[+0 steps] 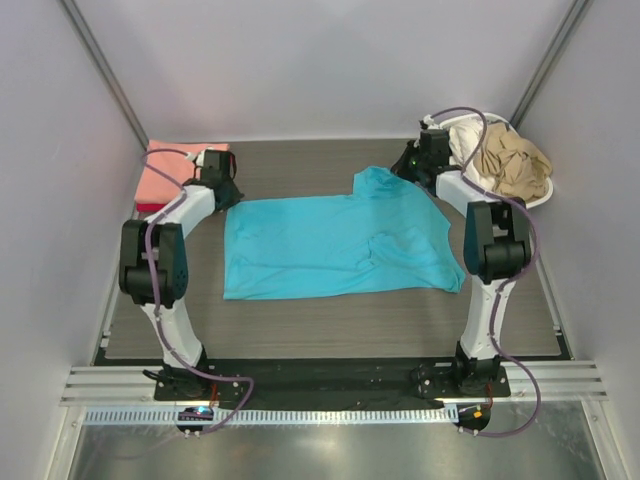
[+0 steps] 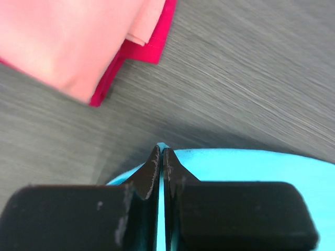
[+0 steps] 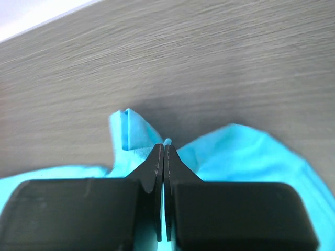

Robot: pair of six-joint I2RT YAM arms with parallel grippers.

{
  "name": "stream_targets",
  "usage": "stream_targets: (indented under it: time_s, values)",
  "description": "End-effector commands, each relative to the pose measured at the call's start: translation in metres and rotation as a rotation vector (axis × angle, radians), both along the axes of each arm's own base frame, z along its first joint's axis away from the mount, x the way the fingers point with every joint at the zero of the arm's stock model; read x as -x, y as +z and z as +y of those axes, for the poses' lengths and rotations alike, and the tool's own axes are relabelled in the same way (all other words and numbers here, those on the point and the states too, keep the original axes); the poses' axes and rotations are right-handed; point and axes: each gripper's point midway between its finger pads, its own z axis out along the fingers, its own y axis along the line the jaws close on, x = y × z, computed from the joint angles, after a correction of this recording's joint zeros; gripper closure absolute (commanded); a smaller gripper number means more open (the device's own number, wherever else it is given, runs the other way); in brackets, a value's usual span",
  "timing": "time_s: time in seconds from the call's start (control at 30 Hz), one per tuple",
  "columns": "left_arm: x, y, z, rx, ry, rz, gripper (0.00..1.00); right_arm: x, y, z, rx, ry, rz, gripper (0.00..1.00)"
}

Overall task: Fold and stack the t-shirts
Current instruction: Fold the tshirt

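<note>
A bright turquoise t-shirt [image 1: 330,245] lies spread across the middle of the table, partly folded, with a sleeve lump at its right. My left gripper [image 1: 228,196] is at the shirt's far left corner. In the left wrist view it [image 2: 161,150] is shut on a thin edge of the turquoise cloth [image 2: 251,167]. My right gripper [image 1: 408,170] is at the shirt's far right corner. In the right wrist view it [image 3: 164,147] is shut on the turquoise cloth [image 3: 241,151]. A folded salmon-pink shirt [image 1: 180,172] lies on a red one [image 2: 152,49] at the far left.
A white laundry basket [image 1: 545,195] stands at the far right with a tan shirt [image 1: 515,160] and a white one [image 1: 468,135] in it. The dark wood-grain tabletop [image 1: 330,325] shows in front of the turquoise shirt. Grey walls close in three sides.
</note>
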Motion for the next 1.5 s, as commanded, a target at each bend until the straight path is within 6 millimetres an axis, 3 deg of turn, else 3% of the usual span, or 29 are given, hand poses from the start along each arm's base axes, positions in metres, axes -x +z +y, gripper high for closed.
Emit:
stream_targets:
  time_s: [0.0,0.03,0.07,0.1,0.13,0.4,0.43,0.47,0.53,0.57,0.6,0.7,0.73,0.8,0.93,1.0,1.03,1.07,1.13,1.17,1.2,1.23,1.3,1.37,1.47]
  values:
    - [0.011,0.041,-0.002,0.01,-0.023,-0.082,1.0,0.018,0.08,-0.007,0.014,0.001,-0.165,0.99]
    - [0.014,0.05,-0.004,0.02,-0.029,-0.103,1.0,0.03,0.067,-0.01,0.023,-0.004,-0.133,0.99]
    - [0.02,0.046,-0.006,0.034,-0.042,-0.103,1.0,0.038,0.067,-0.012,0.03,-0.006,-0.127,0.99]
    - [0.024,0.047,-0.006,0.037,-0.045,-0.105,1.0,0.046,0.081,-0.014,0.036,-0.01,-0.15,0.99]
    - [0.033,0.048,-0.006,0.04,-0.045,-0.108,1.0,0.057,0.071,-0.017,0.046,-0.014,-0.124,0.99]
    - [0.072,0.05,-0.005,0.075,-0.044,-0.138,1.0,0.133,0.091,-0.034,0.068,-0.061,-0.131,0.99]
    - [0.079,0.044,-0.004,0.077,-0.042,-0.126,1.0,0.143,0.083,-0.036,0.072,-0.068,-0.111,0.99]
    - [0.082,0.048,-0.005,0.082,-0.041,-0.138,1.0,0.153,0.093,-0.042,0.08,-0.094,-0.131,0.99]
    - [0.091,0.043,-0.003,0.082,-0.036,-0.129,1.0,0.168,0.085,-0.051,0.095,-0.138,-0.11,0.99]
    - [0.094,0.043,-0.003,0.083,-0.036,-0.131,1.0,0.177,0.096,-0.056,0.088,-0.161,-0.135,0.99]
    - [0.096,0.046,-0.002,0.084,-0.035,-0.14,1.0,0.186,0.087,-0.06,0.098,-0.182,-0.117,0.99]
    - [0.105,0.043,-0.001,0.083,-0.036,-0.139,1.0,0.205,0.095,-0.07,0.092,-0.241,-0.144,0.99]
    - [0.107,0.042,-0.001,0.084,-0.037,-0.139,1.0,0.213,0.084,-0.073,0.095,-0.252,-0.122,0.99]
    - [0.113,0.04,0.0,0.083,-0.036,-0.14,1.0,0.222,0.087,-0.077,0.085,-0.279,-0.138,0.99]
    - [0.12,0.04,0.001,0.085,-0.035,-0.146,0.99,0.243,0.071,-0.09,0.089,-0.366,-0.099,0.99]
    - [0.125,0.036,0.0,0.09,-0.039,-0.137,0.92,0.254,0.06,-0.098,0.072,-0.433,-0.071,0.99]
    - [0.128,0.038,0.0,0.1,-0.033,-0.143,0.71,0.262,0.061,-0.108,0.08,-0.493,-0.08,0.99]
    - [0.132,0.039,0.0,0.104,-0.026,-0.146,0.58,0.267,0.057,-0.113,0.076,-0.528,-0.071,0.99]
    - [0.145,0.033,0.006,0.106,0.017,-0.134,0.32,0.284,0.047,-0.124,0.066,-0.624,-0.036,0.62]
    - [0.148,0.045,0.01,0.103,0.037,-0.175,0.27,0.289,0.046,-0.128,0.061,-0.66,-0.033,0.48]
    - [0.155,0.043,0.019,0.074,0.077,-0.18,0.22,0.293,0.045,-0.13,0.052,-0.681,-0.032,0.28]
    - [0.159,0.047,0.024,0.063,0.099,-0.198,0.19,0.298,0.04,-0.132,0.032,-0.706,-0.028,0.21]
    - [0.161,0.062,0.029,0.051,0.11,-0.254,0.19,0.301,0.046,-0.127,-0.013,-0.688,-0.055,0.17]
    - [0.157,0.071,0.025,0.046,0.068,-0.285,0.2,0.296,0.051,-0.11,-0.089,-0.614,-0.08,0.17]
    - [0.144,0.082,0.004,0.066,-0.028,-0.317,0.23,0.284,0.043,-0.081,-0.176,-0.5,-0.049,0.17]
